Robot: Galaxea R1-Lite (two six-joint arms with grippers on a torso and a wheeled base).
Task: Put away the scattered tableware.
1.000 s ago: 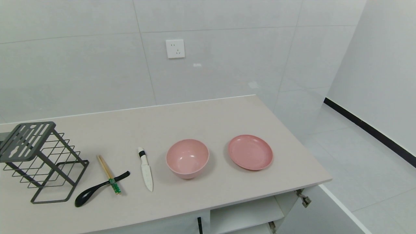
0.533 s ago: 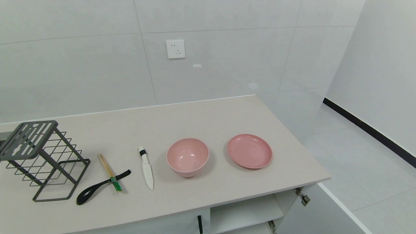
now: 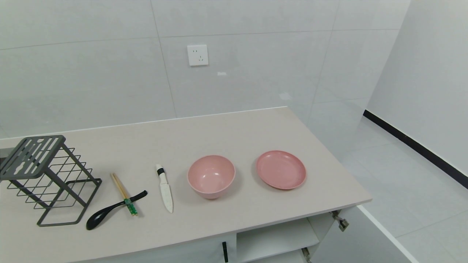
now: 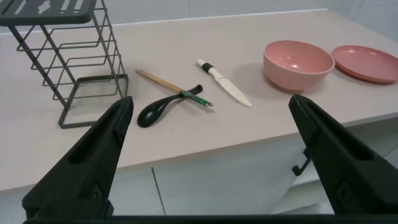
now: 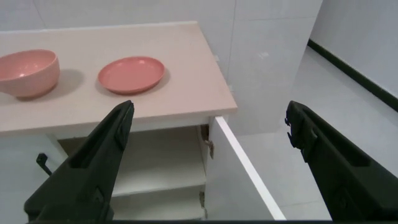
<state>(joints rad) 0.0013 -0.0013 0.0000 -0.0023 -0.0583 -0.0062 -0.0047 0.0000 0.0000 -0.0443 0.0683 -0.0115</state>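
Scattered along the front part of the countertop (image 3: 219,135), well short of the tiled wall:

Pink bowl (image 3: 211,176): stands upright, mouth up, roughly mid-counter.
Pink plate (image 3: 280,170): lies flat just to the right of the bowl, apart from it, nearest the counter's right end.
Knife (image 3: 165,189): lies flat to the left of the bowl, pale blade toward the front edge, black-banded handle toward the wall, touching nothing else.
Black spoon (image 3: 113,210): lies farther left, scoop toward the front edge, handle angled up and to the right.
Chopsticks (image 3: 123,193): lie as a pair side by side, crossing the spoon's handle near their green ends and touching it there.
Wire rack (image 3: 44,175): stands at the far left of the counter, dark metal with a slotted top plate, just beside the spoon and chopsticks but apart from them.

Left gripper (image 4: 210,99): hangs off the counter's front edge facing the spoon, chopsticks and knife, fingers spread wide, nothing between them.
Right gripper (image 5: 209,106): hangs lower, before the open cabinet (image 3: 274,239) under the counter's right end, fingers likewise spread wide and bare.

Cabinet door (image 3: 358,241): stands swung out to the right.
Wall socket (image 3: 197,54): sits on the tiles above the counter.
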